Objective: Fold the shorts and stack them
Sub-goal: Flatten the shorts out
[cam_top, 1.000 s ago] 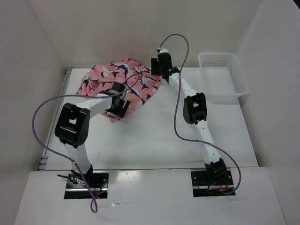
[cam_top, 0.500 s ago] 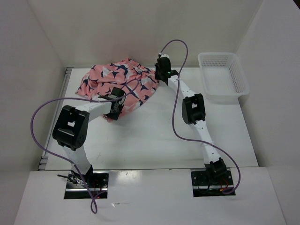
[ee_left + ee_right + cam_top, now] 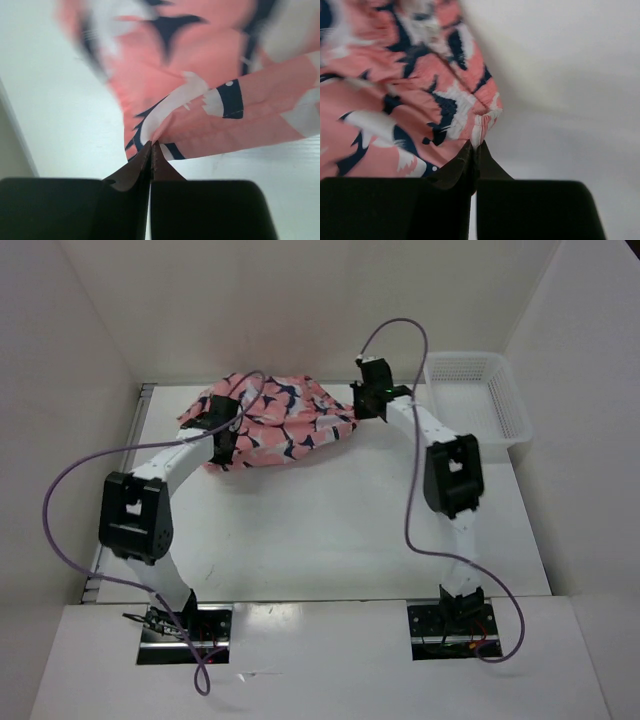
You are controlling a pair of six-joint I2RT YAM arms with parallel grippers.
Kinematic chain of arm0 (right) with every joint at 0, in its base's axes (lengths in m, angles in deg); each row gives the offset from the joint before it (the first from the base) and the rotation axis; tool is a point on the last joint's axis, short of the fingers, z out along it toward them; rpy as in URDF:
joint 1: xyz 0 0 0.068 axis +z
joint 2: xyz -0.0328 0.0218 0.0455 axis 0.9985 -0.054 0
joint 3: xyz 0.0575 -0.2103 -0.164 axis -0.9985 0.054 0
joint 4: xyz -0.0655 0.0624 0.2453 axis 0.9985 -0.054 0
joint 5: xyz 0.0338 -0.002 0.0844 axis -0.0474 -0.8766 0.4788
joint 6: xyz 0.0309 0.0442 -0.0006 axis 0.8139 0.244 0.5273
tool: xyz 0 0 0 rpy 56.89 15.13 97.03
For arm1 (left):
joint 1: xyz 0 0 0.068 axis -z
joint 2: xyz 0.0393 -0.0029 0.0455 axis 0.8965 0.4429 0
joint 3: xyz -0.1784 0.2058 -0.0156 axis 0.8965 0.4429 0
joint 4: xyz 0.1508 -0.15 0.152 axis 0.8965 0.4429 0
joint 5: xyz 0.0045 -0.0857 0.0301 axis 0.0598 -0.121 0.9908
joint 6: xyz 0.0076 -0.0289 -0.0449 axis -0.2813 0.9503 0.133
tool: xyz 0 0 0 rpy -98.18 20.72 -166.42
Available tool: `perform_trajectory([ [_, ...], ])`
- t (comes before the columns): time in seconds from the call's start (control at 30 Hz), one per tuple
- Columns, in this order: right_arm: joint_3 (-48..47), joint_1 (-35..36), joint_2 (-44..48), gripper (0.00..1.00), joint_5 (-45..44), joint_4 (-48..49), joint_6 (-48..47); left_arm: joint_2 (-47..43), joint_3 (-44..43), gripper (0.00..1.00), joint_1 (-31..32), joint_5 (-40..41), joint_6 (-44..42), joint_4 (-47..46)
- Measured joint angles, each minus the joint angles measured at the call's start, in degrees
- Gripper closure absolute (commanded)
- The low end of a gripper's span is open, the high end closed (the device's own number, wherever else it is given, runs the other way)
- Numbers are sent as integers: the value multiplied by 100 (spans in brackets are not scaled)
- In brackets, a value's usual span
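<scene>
The shorts (image 3: 283, 420), coral-pink with navy-and-white shark shapes, stretch across the back of the table between both arms. My left gripper (image 3: 222, 445) is shut on their left edge; in the left wrist view the closed tips (image 3: 151, 145) pinch a fold of the shorts (image 3: 210, 85). My right gripper (image 3: 354, 412) is shut on their right edge; in the right wrist view the closed tips (image 3: 475, 146) clamp a bunched hem of the shorts (image 3: 405, 95).
A white mesh basket (image 3: 477, 400) stands at the back right of the white table (image 3: 320, 530). White walls close in the back and both sides. Purple cables loop over both arms.
Both grippers have shut on the shorts. The left one moved back and left, the right one moved right, and the cloth is now pulled out wider between them.
</scene>
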Motion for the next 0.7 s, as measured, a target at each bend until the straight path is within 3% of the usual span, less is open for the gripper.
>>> perform_trajectory([
  [0.13,2487,-151,2907,100,435,72,-481,-1099,-142,100,-175,-234,26,208],
  [0.23,4109,-90,5294,100,846,214,-721,-2208,238,100,85,-304,24,321],
  [0.33,5265,-46,6682,100,1281,114,-824,-2986,756,100,407,-393,17,741],
  [0.43,5971,-52,7049,100,1615,-157,-868,-3305,1012,100,505,-505,20,1311],
  [0.53,6207,-50,6743,100,1818,-393,-907,-3386,1150,100,505,-503,24,1469],
  [0.63,5661,-48,6186,100,1832,-566,-1038,-3213,1095,100,505,-282,20,1325],
  [0.7,4548,-52,5501,100,1694,-710,-1174,-2702,601,100,487,35,7,1165],
])
